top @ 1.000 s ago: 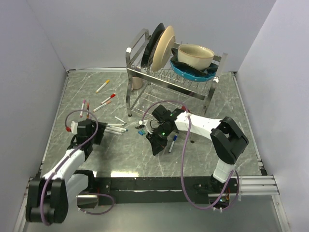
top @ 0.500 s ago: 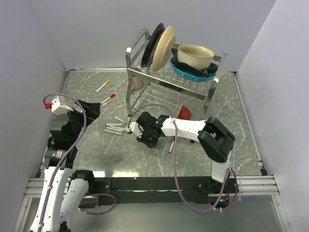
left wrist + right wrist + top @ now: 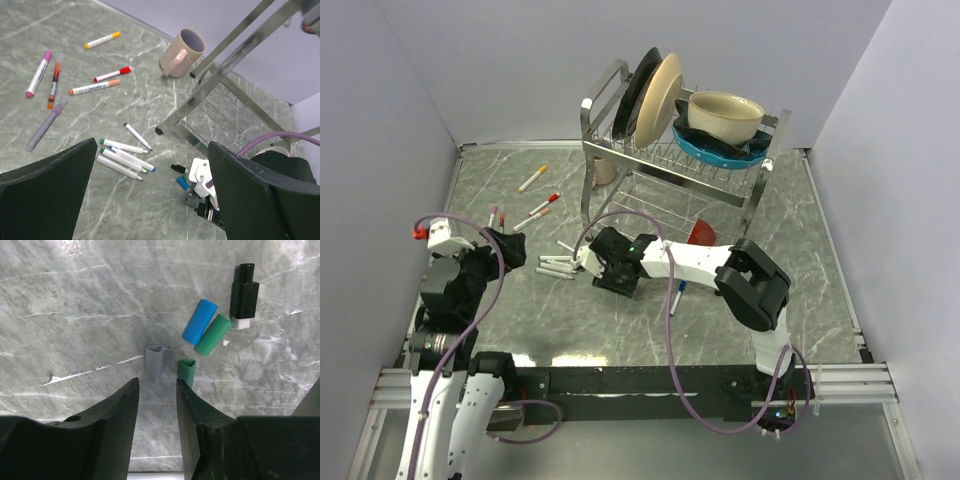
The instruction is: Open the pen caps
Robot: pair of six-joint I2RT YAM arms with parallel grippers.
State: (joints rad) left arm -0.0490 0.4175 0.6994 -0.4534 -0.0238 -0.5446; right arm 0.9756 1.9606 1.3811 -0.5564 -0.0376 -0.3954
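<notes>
From above, the right gripper covers its own fingertips and the loose pen caps beneath it, and the beige mug shows only as a sliver behind a leg of the dish rack. In the left wrist view the rack runs off the top edge and one finger of the left gripper hides part of the right gripper. The right wrist view cuts both fingers off at its bottom edge.
</notes>
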